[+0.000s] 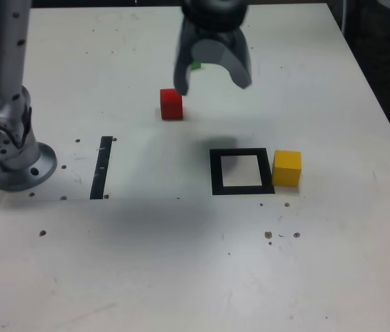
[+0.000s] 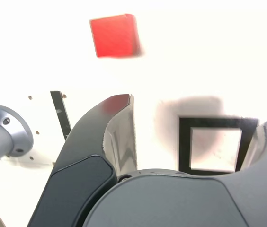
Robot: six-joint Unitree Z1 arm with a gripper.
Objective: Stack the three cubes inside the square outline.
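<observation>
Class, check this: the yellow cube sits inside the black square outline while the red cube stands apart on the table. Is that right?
Not quite. The yellow cube sits outside the square outline, beside its edge on the exterior view's right; the outline's centre is bare. The red cube does stand apart.

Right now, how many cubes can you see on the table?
3: red cube left of the gripper, yellow cube touching the square outline, green cube mostly hidden behind the gripper.

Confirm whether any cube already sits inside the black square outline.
No: the square outline holds only its pale centre, with the yellow cube just outside it on the exterior view's right and the red cube farther away.
</observation>
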